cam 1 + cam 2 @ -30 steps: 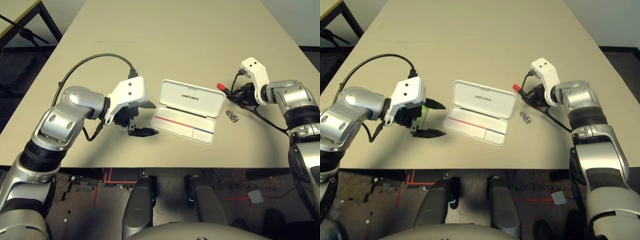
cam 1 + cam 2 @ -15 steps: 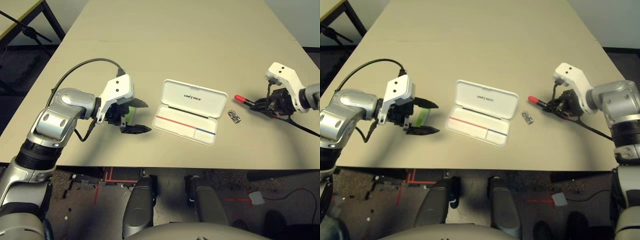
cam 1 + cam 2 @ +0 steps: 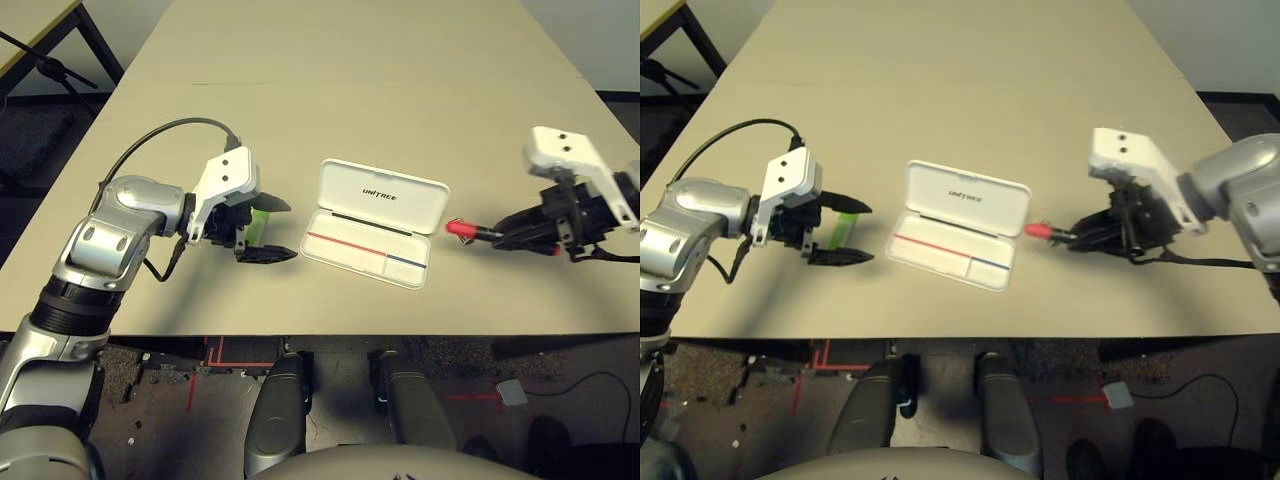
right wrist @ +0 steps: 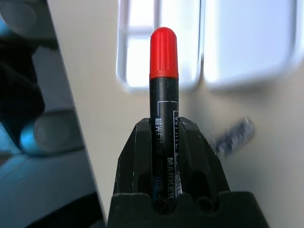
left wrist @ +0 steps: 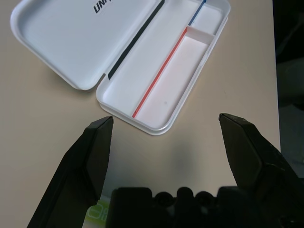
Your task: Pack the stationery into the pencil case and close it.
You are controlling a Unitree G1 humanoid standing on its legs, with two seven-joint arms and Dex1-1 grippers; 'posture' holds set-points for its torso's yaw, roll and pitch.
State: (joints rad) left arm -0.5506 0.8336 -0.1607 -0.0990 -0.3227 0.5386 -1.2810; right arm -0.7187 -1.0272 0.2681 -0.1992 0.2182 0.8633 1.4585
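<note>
The case point(image 3: 377, 222) lay open on the table point(image 3: 340, 80). It was white hard plastic with round corners. Its lid lay flat behind the tray, with black "UNITREE" letters on it. The tray had a thin red line and a short blue line along it, and a small wall cut off one end. The marker point(image 3: 470, 231) was to the right of the case, up off the table. The right gripper point(image 4: 164, 142) squeezed it tight around its black body, which had white writing. Its red cap pointed at the case. The clip point(image 4: 233, 136) lay on the table near the right end of the case. The green bar point(image 3: 256, 223) lay to the left of the case. The left gripper point(image 3: 272, 229) hung over the bar with its two black fingers spread wide, holding nothing.
</note>
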